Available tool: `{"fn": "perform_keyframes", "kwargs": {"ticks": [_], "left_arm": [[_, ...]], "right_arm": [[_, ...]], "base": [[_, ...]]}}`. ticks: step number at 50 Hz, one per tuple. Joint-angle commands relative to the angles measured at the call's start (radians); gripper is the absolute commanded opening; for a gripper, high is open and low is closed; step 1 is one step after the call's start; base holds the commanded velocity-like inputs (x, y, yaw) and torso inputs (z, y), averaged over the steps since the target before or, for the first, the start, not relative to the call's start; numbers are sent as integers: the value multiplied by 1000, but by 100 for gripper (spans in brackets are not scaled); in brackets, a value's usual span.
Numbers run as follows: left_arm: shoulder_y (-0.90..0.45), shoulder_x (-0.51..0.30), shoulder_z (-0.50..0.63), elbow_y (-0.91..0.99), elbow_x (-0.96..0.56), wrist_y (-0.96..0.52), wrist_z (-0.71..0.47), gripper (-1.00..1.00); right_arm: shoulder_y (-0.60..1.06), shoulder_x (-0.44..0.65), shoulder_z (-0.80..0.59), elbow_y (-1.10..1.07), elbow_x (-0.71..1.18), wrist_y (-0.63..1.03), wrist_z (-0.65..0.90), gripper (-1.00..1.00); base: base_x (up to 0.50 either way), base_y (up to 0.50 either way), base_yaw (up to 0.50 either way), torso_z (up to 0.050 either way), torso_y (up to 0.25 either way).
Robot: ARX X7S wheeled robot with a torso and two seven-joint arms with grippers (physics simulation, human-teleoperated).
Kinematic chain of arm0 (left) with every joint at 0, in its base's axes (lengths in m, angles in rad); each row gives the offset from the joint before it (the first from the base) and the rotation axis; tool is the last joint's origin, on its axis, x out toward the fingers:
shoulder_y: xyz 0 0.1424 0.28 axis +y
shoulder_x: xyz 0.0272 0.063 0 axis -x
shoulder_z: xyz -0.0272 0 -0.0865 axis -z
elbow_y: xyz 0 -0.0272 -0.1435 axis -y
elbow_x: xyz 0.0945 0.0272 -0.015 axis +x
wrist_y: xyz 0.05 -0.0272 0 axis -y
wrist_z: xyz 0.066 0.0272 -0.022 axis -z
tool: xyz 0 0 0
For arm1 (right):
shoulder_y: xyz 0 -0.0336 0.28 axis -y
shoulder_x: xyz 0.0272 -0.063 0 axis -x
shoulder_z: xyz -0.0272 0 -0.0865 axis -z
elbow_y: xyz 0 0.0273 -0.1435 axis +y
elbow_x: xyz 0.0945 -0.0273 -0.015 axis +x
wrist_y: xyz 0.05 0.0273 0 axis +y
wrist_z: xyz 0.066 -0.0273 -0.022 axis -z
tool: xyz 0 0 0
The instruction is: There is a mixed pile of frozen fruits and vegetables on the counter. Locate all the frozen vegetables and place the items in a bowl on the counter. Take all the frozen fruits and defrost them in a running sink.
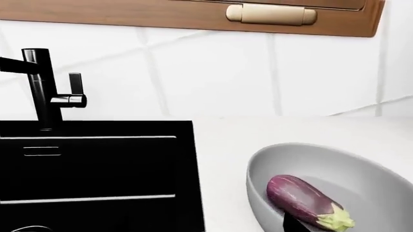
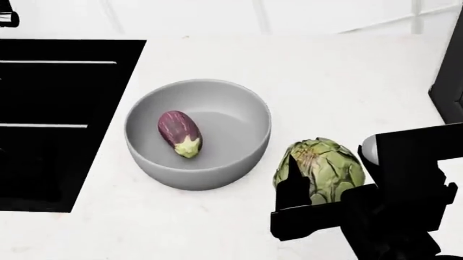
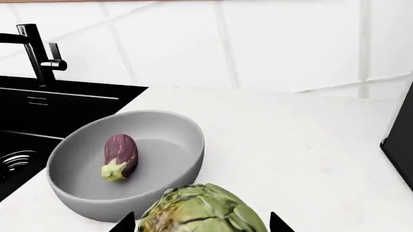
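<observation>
The purple eggplant (image 2: pixel 179 132) lies inside the grey bowl (image 2: pixel 145 157) on the white counter (image 2: pixel 326 81); it also shows in the left wrist view (image 1: pixel 303 198) and the right wrist view (image 3: pixel 120 155). The green artichoke (image 2: pixel 329 165) is held in my right gripper just right of the bowl. My right gripper (image 3: pixel 200 224) is closed on the artichoke, with one dark finger (image 2: pixel 293 181) on each side. My left gripper (image 1: pixel 206 228) hovers over the sink; only one dark fingertip (image 1: pixel 293 225) shows, far off centre. The banana and kiwi are out of view.
The black sink (image 2: pixel 58 108) lies left of the bowl, with its dark faucet (image 1: pixel 38 87) at the tiled back wall and the ribbed drain (image 3: pixel 16 162) in the basin. A dark object (image 2: pixel 448 70) stands at the counter's right edge. A wooden cabinet (image 1: pixel 193 17) hangs above.
</observation>
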Motion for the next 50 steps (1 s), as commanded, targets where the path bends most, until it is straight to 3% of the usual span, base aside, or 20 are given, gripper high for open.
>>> {"fn": "perform_keyframes", "kwargs": {"ticks": [1,18,40,50], "left_arm": [[-3,-5,-10,-10,-1,6,0,100],[6,-2,-5,-7,-2,12,-5,100],[-7,-6,-4,-12,-23,-13,-19,100],[-15,1,-8,-22,-26,-8,-22,100]], "right_arm": [[11,3,-6,-8,-28,-2,-6,-100],[18,15,0,-5,-31,0,29,-100],[40,2,-7,18,0,-1,35,-100],[198,-12,-32,42,77,70,109,-100]], "base": [[320,161,0,0,0],[259,1,0,0,1],[0,0,0,0,1],[0,0,0,0,0]]}}
